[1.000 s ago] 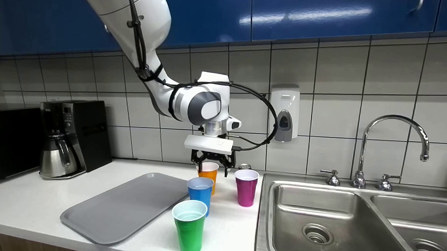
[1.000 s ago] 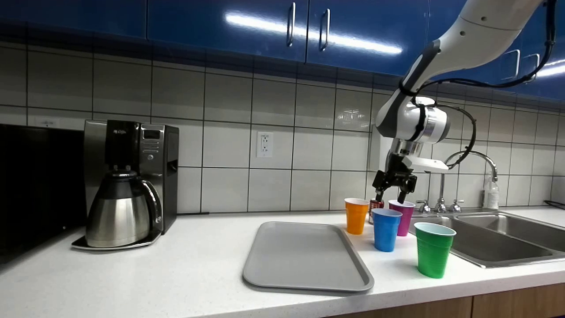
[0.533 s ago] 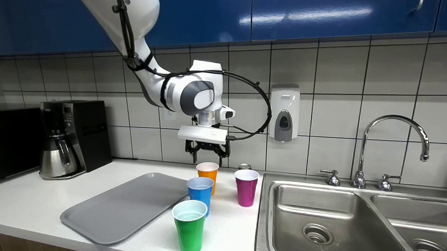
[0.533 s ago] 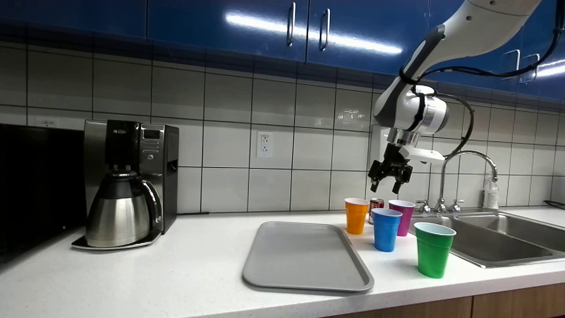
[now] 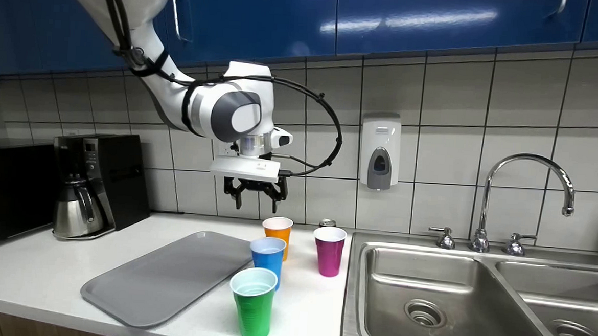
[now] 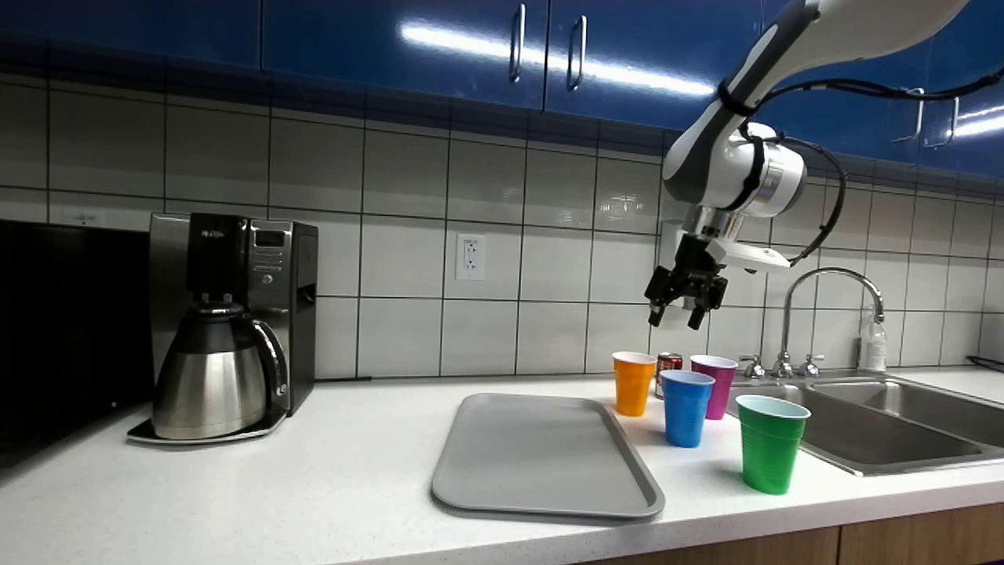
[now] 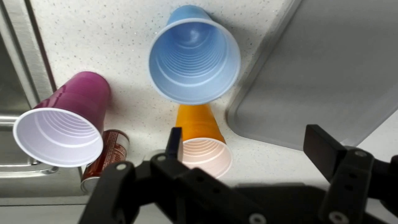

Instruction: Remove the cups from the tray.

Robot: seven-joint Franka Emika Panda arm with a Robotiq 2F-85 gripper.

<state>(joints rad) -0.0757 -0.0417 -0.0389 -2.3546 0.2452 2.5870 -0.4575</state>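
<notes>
**Orange plastic tumbler and blue plastic tumbler stand beside flat grey rectangular tray**

Both are upright on your white worktop. In the wrist view you see ringed insides: the orange one's whitish, the blue one's pale blue. Your black gripper hangs above rim height, jaws wide apart.

Glare (long and white) streaks the blue cabinets
</notes>
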